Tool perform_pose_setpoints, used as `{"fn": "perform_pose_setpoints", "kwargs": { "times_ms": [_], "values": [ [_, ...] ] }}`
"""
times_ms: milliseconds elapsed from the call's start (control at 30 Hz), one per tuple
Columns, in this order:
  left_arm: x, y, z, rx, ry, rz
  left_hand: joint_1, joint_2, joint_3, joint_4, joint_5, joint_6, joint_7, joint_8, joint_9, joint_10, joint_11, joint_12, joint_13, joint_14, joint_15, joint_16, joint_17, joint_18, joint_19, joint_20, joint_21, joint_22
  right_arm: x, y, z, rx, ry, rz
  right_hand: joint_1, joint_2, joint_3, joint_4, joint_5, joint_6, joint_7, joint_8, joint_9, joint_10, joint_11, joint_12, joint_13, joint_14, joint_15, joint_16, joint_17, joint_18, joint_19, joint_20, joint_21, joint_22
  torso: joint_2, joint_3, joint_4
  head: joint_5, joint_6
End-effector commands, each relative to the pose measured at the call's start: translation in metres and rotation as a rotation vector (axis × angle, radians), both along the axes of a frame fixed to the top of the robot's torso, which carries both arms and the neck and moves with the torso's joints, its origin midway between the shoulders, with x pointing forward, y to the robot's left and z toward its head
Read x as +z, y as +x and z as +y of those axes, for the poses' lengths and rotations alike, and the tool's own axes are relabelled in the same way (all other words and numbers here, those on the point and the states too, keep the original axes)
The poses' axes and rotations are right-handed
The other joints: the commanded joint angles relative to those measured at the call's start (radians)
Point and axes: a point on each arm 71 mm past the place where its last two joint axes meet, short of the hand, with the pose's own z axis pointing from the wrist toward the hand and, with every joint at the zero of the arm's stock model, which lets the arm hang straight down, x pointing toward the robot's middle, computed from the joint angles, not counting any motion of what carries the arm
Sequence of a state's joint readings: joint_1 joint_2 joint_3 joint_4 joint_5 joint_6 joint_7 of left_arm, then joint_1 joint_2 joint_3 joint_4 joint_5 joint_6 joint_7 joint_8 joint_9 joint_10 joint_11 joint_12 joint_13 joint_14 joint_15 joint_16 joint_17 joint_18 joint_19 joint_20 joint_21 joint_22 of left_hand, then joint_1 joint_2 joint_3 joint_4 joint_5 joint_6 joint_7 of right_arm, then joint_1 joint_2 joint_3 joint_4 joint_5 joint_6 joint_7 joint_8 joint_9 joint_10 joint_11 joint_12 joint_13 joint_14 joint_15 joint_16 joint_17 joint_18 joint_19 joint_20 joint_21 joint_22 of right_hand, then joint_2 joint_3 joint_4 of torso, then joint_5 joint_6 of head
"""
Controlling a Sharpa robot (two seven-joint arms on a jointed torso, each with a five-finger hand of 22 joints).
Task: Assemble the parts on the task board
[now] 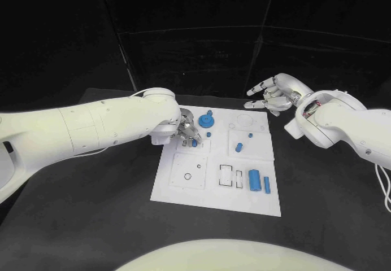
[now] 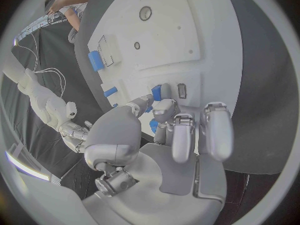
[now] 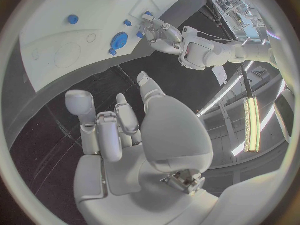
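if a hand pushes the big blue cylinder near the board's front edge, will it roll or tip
The cylinder lies on its side on the board, so it would probably roll if pushed sideways, not tip. It looks stiff and smooth, so the fingers might slip on it. Probably light for its size.

right robot hand (image 3: 125,135) empty above table, task board (image 3: 75,40), blue parts (image 3: 119,39)

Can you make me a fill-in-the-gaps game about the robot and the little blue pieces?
1. The small parts on the task board are coloured ____.
2. The hand working at a small blue part on the board is the robot's ____ hand.
3. The right hand hovers off the board and holds ____.
4. The table is coloured ____.

Missing words: blue; left; nothing; black.
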State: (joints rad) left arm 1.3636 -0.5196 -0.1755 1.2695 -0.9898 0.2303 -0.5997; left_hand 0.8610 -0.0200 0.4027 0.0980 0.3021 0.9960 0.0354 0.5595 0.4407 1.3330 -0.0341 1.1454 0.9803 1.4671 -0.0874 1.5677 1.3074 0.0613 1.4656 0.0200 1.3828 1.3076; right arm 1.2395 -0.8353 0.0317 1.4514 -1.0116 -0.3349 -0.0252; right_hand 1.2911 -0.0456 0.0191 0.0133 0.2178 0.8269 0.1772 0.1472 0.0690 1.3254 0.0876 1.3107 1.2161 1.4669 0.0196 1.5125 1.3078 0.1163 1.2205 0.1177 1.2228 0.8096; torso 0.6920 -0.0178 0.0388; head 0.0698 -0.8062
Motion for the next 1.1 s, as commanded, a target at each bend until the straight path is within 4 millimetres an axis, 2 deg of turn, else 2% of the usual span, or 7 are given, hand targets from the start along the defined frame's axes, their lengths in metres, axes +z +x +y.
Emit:
{"fn": "perform_pose_setpoints", "kwargs": {
  "times_ms": [33,500,567,633,833,933,1100],
  "values": [
    [0.000,0.000,-0.001,-0.002,-0.005,0.006,-0.008,0.002,-0.021,0.005,-0.008,0.009,0.000,-0.007,-0.003,0.008,-0.002,-0.006,-0.002,0.104,-0.009,0.003,0.263,-0.007,0.032,-0.007,0.006,0.003,0.002,0.000,0.001,0.010,0.001,-0.010,-0.001,0.006,-0.004,0.002,0.007,0.007,0.001,0.004,-0.001,-0.005,0.002,-0.005,-0.002,0.068,-0.009,-0.007,0.110,0.019,-0.005,-0.001,-0.004,-0.001,0.000,-0.0001,0.0001,-0.001,0.000],
    [0.002,-0.001,0.005,0.010,-0.014,-0.004,0.001,-0.008,-0.115,0.028,-0.018,0.022,-0.003,-0.018,-0.009,0.009,-0.004,-0.012,-0.009,0.104,-0.011,0.003,0.263,-0.007,0.032,-0.009,0.005,0.004,0.002,0.000,0.000,0.009,0.002,-0.012,-0.002,0.005,-0.007,0.004,0.007,0.006,0.001,0.004,-0.001,-0.006,0.002,-0.005,-0.003,0.068,-0.009,-0.007,0.110,0.020,-0.005,-0.001,-0.005,-0.003,0.000,-0.0011,0.0011,-0.003,-0.001],
    [0.003,-0.001,0.007,0.013,-0.018,-0.008,0.011,-0.001,-0.139,0.035,-0.108,0.026,-0.005,-0.018,-0.009,0.010,-0.006,-0.013,-0.010,0.104,-0.012,0.003,0.263,-0.006,0.031,-0.010,0.004,0.003,0.002,0.000,0.000,0.009,0.002,-0.013,-0.002,0.005,-0.007,0.004,0.007,0.006,0.001,0.004,-0.001,-0.006,0.002,-0.005,-0.003,0.068,-0.009,-0.007,0.110,0.020,-0.005,-0.001,-0.005,-0.003,0.000,-0.0007,0.0012,-0.004,0.000],
    [0.006,-0.001,0.009,0.019,-0.027,-0.018,0.021,0.003,-0.159,0.039,-0.151,0.026,-0.004,-0.020,-0.009,0.009,-0.006,-0.015,-0.012,0.104,-0.012,0.003,0.263,-0.005,0.030,-0.011,0.000,-0.001,0.002,0.000,0.000,0.008,0.002,-0.013,-0.002,0.005,-0.007,0.004,0.007,0.006,0.001,0.004,-0.001,-0.006,0.002,-0.005,-0.003,0.068,-0.009,-0.007,0.110,0.020,-0.005,-0.001,-0.005,-0.003,0.000,-0.0006,0.0009,-0.004,0.001],
    [0.027,0.005,0.011,0.043,-0.080,-0.065,0.025,-0.012,-0.209,0.052,-0.173,0.018,-0.002,-0.023,-0.009,0.003,-0.004,-0.018,-0.018,0.104,-0.011,0.003,0.263,-0.001,0.024,-0.011,-0.015,-0.021,0.002,0.002,-0.002,0.002,0.000,-0.014,-0.002,0.005,-0.007,0.004,0.007,0.006,0.001,0.004,-0.001,-0.006,0.002,-0.005,-0.003,0.068,-0.009,-0.007,0.110,0.020,-0.005,-0.001,-0.005,-0.003,0.000,-0.0008,0.0006,-0.006,0.003],
    [0.042,0.011,0.013,0.058,-0.110,-0.094,0.032,-0.019,-0.249,0.064,-0.216,0.011,0.000,-0.019,-0.005,-0.006,-0.002,-0.024,-0.027,0.104,-0.011,0.003,0.263,0.001,0.022,-0.010,-0.023,-0.030,0.001,0.002,-0.004,-0.002,-0.001,-0.014,-0.002,0.005,-0.007,0.004,0.007,0.006,0.001,0.004,-0.001,-0.006,0.002,-0.005,-0.003,0.068,-0.009,-0.007,0.110,0.020,-0.005,-0.001,-0.005,-0.003,0.000,-0.0002,0.0008,-0.006,0.007],
    [0.059,0.020,0.020,0.079,-0.125,-0.111,0.042,-0.023,-0.288,0.076,-0.239,-0.001,0.003,-0.017,-0.002,-0.020,0.000,-0.036,-0.045,0.104,-0.009,0.003,0.263,0.004,0.017,-0.009,-0.036,-0.045,0.001,0.004,-0.005,-0.006,-0.003,-0.013,-0.002,0.005,-0.007,0.004,0.007,0.006,0.001,0.004,-0.001,-0.006,0.002,-0.005,-0.003,0.068,-0.009,-0.007,0.110,0.020,-0.005,-0.001,-0.005,-0.003,0.000,0.0008,0.0011,-0.006,0.011]
  ]
}}
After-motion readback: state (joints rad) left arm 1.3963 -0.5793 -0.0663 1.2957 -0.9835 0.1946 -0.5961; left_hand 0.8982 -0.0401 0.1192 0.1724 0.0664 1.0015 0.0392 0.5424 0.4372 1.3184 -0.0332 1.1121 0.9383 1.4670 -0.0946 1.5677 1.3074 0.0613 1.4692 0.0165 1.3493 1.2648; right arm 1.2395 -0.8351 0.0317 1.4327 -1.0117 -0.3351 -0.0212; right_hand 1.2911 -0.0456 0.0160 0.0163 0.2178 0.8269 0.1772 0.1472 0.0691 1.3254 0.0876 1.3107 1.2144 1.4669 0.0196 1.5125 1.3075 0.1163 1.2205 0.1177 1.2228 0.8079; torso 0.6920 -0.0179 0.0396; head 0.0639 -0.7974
